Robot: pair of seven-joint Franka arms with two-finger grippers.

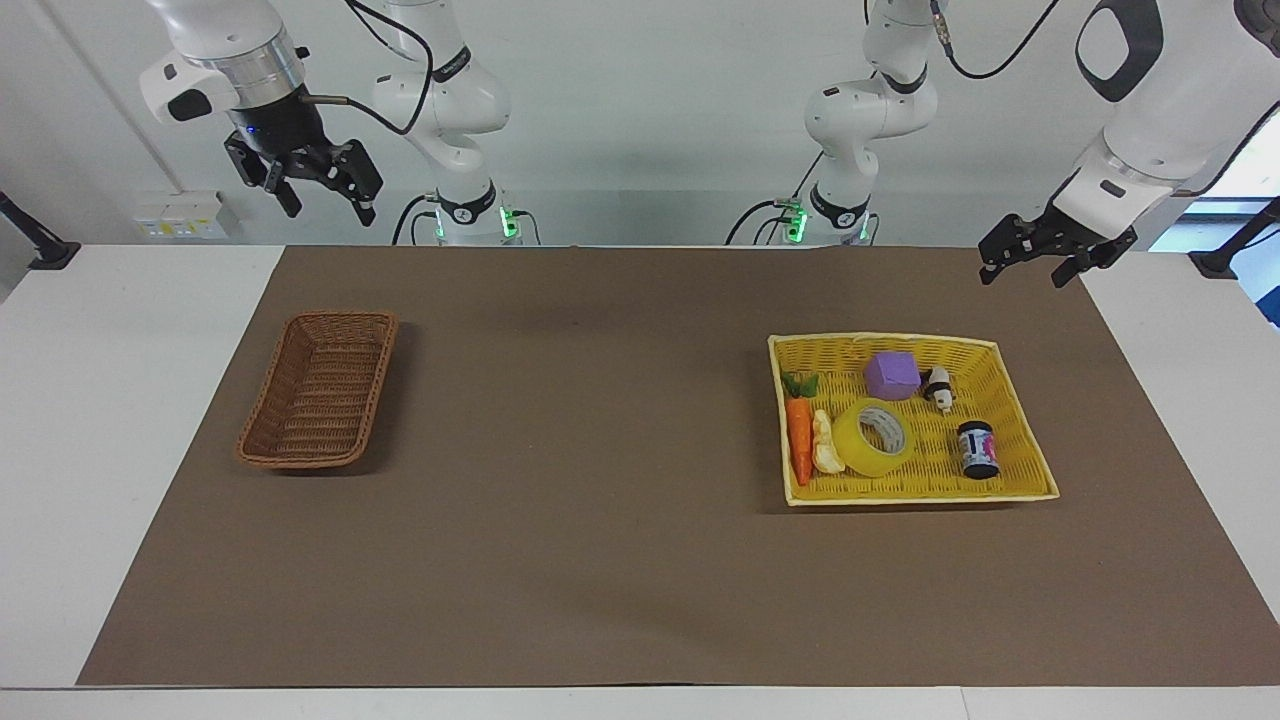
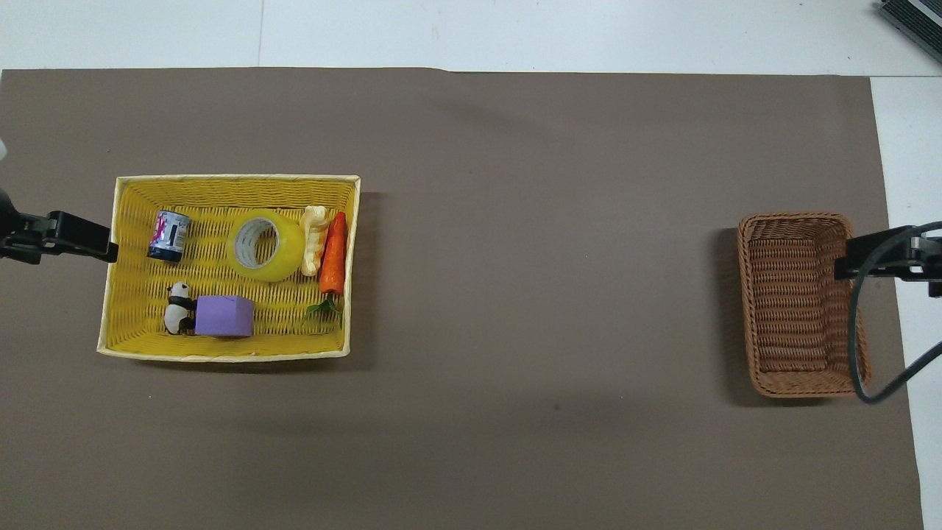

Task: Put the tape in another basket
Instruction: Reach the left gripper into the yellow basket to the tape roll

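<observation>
The tape (image 1: 875, 437) is a yellow roll lying in the yellow tray-basket (image 1: 880, 341) at the left arm's end of the table; it also shows in the overhead view (image 2: 265, 245). The brown wicker basket (image 1: 320, 390) stands empty at the right arm's end, also in the overhead view (image 2: 798, 302). My left gripper (image 1: 1028, 272) is open and empty, up in the air over the mat beside the yellow basket; its tip (image 2: 73, 239) reaches that basket's rim from above. My right gripper (image 1: 320, 205) is open and empty, raised beside the brown basket, and waits.
In the yellow basket (image 2: 235, 179), a carrot (image 2: 333, 254) and a pale toy (image 2: 314, 230) lie against the tape. A small can (image 2: 168, 235), a purple cube (image 2: 224, 316) and a panda figure (image 2: 176, 318) lie around it. A brown mat (image 1: 600, 450) covers the table.
</observation>
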